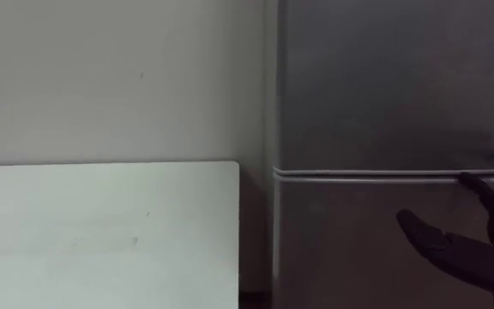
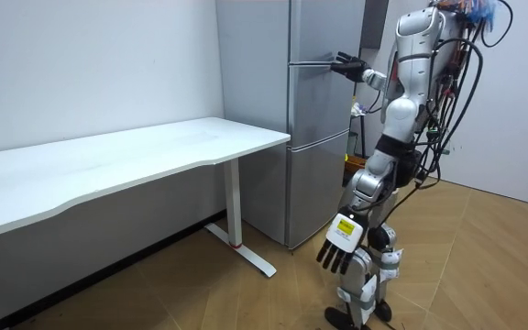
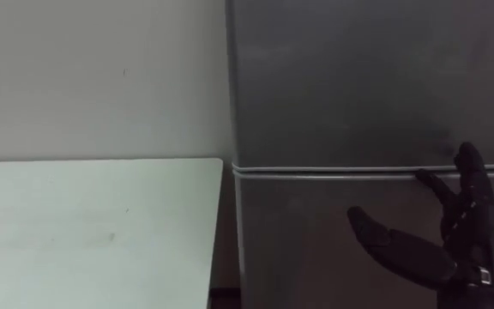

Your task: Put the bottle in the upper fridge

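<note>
A tall grey fridge (image 1: 384, 86) stands right in front of me with all three doors closed. A pale seam (image 1: 358, 172) divides the upper door from the middle door (image 3: 316, 249). My right hand (image 3: 453, 245) is raised in front of the fridge at the seam's height, open, with spread fingers and the thumb pointing left. Its fingertips (image 1: 487, 184) reach up to the seam near the door's right side. In the room view this right hand (image 2: 348, 66) is against the fridge front. My left hand (image 2: 337, 246) hangs open by my thigh, holding nothing.
A white table (image 1: 101, 232) stands to the left of the fridge against the pale wall (image 1: 101, 77), with a narrow dark gap between them. In the room view the table (image 2: 154, 151) runs far to the left, over wooden floor (image 2: 466, 266).
</note>
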Controlling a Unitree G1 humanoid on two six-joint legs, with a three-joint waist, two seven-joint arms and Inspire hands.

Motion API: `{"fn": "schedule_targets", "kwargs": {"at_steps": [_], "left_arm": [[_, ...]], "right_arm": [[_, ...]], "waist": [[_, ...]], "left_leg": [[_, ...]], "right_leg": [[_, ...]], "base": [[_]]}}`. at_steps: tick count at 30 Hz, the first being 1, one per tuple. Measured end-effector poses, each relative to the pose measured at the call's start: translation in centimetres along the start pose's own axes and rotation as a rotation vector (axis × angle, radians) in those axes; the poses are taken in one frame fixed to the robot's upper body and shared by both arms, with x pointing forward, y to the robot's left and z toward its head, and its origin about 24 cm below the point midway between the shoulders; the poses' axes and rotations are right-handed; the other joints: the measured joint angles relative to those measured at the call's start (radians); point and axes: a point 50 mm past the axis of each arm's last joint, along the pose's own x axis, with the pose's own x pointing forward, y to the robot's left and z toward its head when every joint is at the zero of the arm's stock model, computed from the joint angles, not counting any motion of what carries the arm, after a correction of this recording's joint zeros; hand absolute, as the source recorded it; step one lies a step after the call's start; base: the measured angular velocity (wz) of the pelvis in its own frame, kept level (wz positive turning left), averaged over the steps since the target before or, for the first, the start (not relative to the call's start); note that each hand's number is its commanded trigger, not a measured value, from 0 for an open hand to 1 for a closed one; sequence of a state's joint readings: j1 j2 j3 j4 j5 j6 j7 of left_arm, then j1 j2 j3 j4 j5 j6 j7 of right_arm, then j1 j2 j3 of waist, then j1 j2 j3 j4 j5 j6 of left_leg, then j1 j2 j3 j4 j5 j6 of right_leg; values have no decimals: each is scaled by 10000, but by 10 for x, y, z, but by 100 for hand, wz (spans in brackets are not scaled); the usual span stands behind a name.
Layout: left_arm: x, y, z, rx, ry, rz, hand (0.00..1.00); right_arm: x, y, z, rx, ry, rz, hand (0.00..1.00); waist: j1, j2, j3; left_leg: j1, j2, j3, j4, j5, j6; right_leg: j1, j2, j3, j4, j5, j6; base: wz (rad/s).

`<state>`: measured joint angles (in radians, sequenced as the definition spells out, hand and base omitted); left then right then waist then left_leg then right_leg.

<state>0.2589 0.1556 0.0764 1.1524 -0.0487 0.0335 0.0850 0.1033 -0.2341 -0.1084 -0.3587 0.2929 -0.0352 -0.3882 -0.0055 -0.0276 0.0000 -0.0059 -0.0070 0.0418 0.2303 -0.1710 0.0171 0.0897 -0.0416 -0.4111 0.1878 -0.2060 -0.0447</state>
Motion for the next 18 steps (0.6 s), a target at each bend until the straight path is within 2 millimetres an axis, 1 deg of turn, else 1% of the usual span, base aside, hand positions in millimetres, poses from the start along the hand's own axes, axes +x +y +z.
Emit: {"fn": "schedule_targets", "kwargs": {"at_steps": [4,6,7,8,9,10,11,14,15,16,17,18], "left_arm": [[-1,1,-5,-50,170,90,0],[-1,3,-10,-54,287,242,0],[-2,4,-13,-50,355,284,0],[-2,4,-15,-47,432,295,0],[-3,5,-17,-89,472,330,0],[-3,6,-19,-147,500,364,0],[-3,7,-21,-291,581,480,0],[-4,10,-24,-641,715,684,0],[-4,10,-24,-685,717,686,0],[-4,10,-24,-678,713,682,0],[-4,10,-23,-685,693,747,0],[-4,11,-22,-700,663,844,0]], "right_arm": [[2,-8,0,93,53,-385,0],[3,-14,0,255,94,-703,0],[4,-20,1,472,142,-990,0],[4,-27,0,677,241,-1405,0],[4,-35,-2,1028,478,-1869,0],[3,-39,-4,1189,625,-2140,0],[0,-48,-8,1393,904,-2705,0],[-5,-62,-17,1534,1424,-3836,0],[-6,-64,-18,1566,1488,-4001,0],[-8,-68,-19,1581,1602,-4306,0],[-11,-72,-23,1574,1806,-4577,0],[-15,-76,-30,1484,2110,-4902,0]], "waist": [[-125,-80,-39],[-180,-109,-33],[-181,-134,-38],[-183,-93,-29],[-192,-123,-47],[-195,-121,-40],[-181,-123,-42],[-194,-107,-53],[-191,-95,-53],[-225,-4,-49],[-261,14,-15],[-288,37,-16]], "left_leg": [[34,-18,5,13,0,1],[28,-24,5,40,-11,8],[31,-24,3,26,-52,18],[29,-29,1,3,-81,29],[63,-46,-1,-38,-88,41],[97,-54,-1,-67,-90,45],[145,-69,0,-84,-98,59],[189,-84,34,-85,-131,88],[192,-87,38,-88,-134,91],[213,-95,47,-99,-137,95],[283,-100,48,-124,-137,95],[340,-106,44,-168,-138,95]], "right_leg": [[71,-2,-37,-28,-5,11],[85,-3,-35,-28,-13,24],[84,-4,-33,-35,-32,52],[85,-12,-33,-41,-51,73],[99,-22,-34,-50,-65,97],[125,-28,-34,-57,-68,103],[175,-43,-35,-61,-81,124],[221,-61,-34,-71,-92,150],[221,-64,-32,-70,-94,154],[238,-66,-25,-73,-90,162],[297,-61,-15,-127,-86,170],[380,-47,-15,-190,-76,185]], "base": [[3],[3],[0],[4],[4],[3],[0],[0],[0],[0],[0],[0]]}}
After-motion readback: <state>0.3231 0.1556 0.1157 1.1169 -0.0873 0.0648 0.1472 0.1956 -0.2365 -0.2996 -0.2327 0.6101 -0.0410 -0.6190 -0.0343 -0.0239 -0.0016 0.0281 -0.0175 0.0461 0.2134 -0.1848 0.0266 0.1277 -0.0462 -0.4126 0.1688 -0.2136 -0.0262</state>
